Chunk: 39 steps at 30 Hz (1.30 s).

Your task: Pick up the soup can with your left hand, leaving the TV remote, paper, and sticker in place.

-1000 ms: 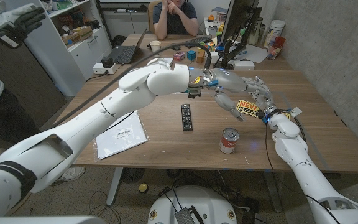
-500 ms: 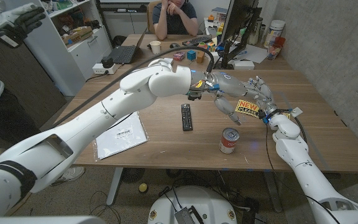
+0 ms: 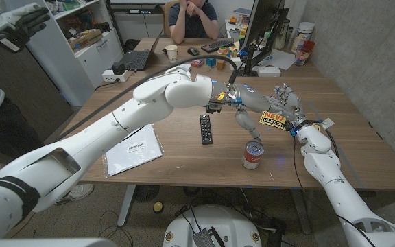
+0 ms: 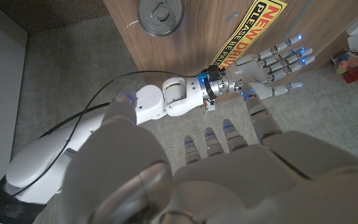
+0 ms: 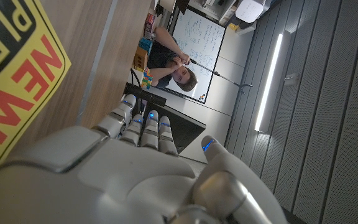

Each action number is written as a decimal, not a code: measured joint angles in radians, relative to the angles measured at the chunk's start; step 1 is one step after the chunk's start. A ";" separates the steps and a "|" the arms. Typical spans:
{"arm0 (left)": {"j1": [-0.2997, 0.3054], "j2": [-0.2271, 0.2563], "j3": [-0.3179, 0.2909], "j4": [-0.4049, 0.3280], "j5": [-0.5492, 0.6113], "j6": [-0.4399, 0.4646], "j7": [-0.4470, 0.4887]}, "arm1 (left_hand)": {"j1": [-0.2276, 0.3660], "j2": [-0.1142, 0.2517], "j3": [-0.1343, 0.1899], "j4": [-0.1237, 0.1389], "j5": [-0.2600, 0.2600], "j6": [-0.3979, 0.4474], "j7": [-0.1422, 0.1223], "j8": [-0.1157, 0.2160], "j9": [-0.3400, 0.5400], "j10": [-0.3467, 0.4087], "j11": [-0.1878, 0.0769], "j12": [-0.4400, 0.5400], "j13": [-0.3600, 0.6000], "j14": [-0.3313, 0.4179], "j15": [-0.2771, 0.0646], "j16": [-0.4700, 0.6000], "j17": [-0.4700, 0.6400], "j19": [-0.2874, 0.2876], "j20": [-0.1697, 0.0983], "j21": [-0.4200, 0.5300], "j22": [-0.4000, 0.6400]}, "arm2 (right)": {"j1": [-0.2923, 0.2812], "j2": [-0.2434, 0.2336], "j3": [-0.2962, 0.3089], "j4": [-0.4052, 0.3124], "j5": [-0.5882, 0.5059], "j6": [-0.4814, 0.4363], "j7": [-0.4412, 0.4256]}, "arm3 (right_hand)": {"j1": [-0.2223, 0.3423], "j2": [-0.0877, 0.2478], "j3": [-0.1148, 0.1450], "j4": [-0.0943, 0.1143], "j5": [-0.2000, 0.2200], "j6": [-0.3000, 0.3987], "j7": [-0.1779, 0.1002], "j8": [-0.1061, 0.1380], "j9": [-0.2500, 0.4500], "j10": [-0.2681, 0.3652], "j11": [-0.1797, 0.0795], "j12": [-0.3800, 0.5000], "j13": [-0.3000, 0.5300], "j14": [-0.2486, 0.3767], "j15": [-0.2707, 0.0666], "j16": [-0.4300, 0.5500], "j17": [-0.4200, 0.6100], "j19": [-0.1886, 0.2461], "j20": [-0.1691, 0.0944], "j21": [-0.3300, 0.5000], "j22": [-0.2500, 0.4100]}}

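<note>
The soup can (image 3: 254, 155), red and white with a silver lid, stands upright near the table's front edge; its lid (image 4: 160, 11) also shows in the left wrist view. My left hand (image 3: 249, 114) hovers behind and well above the can, fingers (image 4: 227, 133) spread and holding nothing. The black TV remote (image 3: 205, 128) lies left of the can. The white paper (image 3: 134, 149) lies at the front left. The yellow sticker (image 3: 274, 119) (image 4: 247, 34) (image 5: 11, 81) lies beside my right hand (image 3: 288, 103) (image 4: 272, 62) (image 5: 123, 168), whose fingers are extended and hold nothing.
A person (image 3: 194, 19) sits behind the table. Another person's gloved hand (image 3: 19, 26) is raised at the far left. A monitor (image 3: 262, 27), laptop (image 3: 139, 58), cup (image 3: 171, 50) and small blocks (image 3: 211, 60) crowd the far side. The table's front edge (image 3: 204, 184) runs close to the can.
My left hand has dropped and come nearer to the soup can, its fingertips still well above the lid. The can, remote, paper, sticker and right hand have stayed put.
</note>
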 measured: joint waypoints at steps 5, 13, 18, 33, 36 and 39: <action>-0.002 -0.003 0.008 0.000 0.008 0.004 -0.018 | 0.017 0.002 -0.007 -0.001 0.000 0.002 0.002 -0.004 0.000 -0.001 0.001 -0.002 0.000 -0.004 0.004 0.000 0.000 0.000 0.000 0.000 0.000 | -0.001 0.000 0.000 -0.001 -0.001 0.000 -0.001 | 0.005 0.005 0.000 0.000 0.000 0.004 0.004 0.000 0.004 0.000 0.000 0.000 0.000 0.000 0.000 0.000 0.000 0.000 0.000 0.000 0.000; -0.003 -0.006 0.019 0.007 0.025 0.008 -0.035 | 0.024 0.001 -0.011 0.003 0.000 0.001 0.002 -0.004 0.000 -0.005 0.005 -0.006 0.000 -0.007 0.007 0.000 0.000 0.000 0.000 0.000 0.000 | -0.001 0.000 -0.001 -0.004 -0.001 0.000 -0.002 | 0.005 0.005 0.000 0.000 0.000 0.006 0.005 0.000 0.003 0.000 0.000 0.000 0.000 0.000 0.000 0.000 0.000 0.000 0.000 0.000 0.000; -0.005 -0.010 0.027 0.014 0.037 0.010 -0.044 | 0.032 0.002 -0.019 0.003 0.000 0.001 0.002 -0.004 0.000 -0.009 0.008 -0.006 0.000 -0.007 0.007 0.000 0.000 0.000 0.000 0.000 0.000 | -0.001 0.000 -0.002 -0.004 -0.001 0.000 -0.002 | 0.005 0.005 0.000 0.000 0.000 0.005 0.005 0.000 0.003 0.000 0.000 0.000 0.000 0.000 0.000 0.000 0.000 0.000 0.000 0.000 0.000; -0.007 -0.017 0.052 0.036 0.059 0.008 -0.067 | 0.050 0.011 -0.023 0.007 0.000 0.001 0.001 -0.008 0.000 -0.009 0.008 -0.006 0.000 -0.001 0.001 0.000 0.000 0.000 0.000 0.000 0.000 | 0.001 0.000 -0.003 0.006 -0.001 0.004 -0.002 | 0.005 0.005 -0.004 -0.004 0.000 0.005 0.005 0.000 0.003 0.002 0.002 0.000 0.000 0.000 0.000 0.000 0.000 0.000 0.000 0.000 0.000; -0.007 -0.017 0.057 0.039 0.062 0.008 -0.069 | 0.055 0.006 -0.027 0.012 0.000 0.001 0.001 -0.008 0.000 -0.009 0.008 -0.006 0.000 -0.001 0.001 0.000 0.000 0.000 0.000 0.000 0.000 | 0.001 0.000 -0.003 0.008 -0.001 0.005 0.000 | 0.005 0.005 -0.004 -0.004 0.000 0.005 0.005 0.000 0.003 0.002 0.002 0.000 0.000 0.000 0.000 0.000 0.000 0.000 0.000 0.000 0.000; -0.006 -0.018 0.062 0.043 0.062 0.008 -0.069 | 0.060 0.011 -0.027 0.012 0.000 0.001 0.002 -0.008 0.000 -0.009 0.008 -0.006 0.000 -0.001 0.001 0.000 0.000 0.000 0.000 0.000 0.000 | 0.001 0.000 -0.003 0.008 -0.001 0.007 0.000 | 0.005 0.005 -0.004 -0.004 0.000 0.005 0.005 0.000 0.003 0.002 0.002 0.000 0.000 0.000 0.000 0.000 0.000 0.000 0.000 0.000 0.000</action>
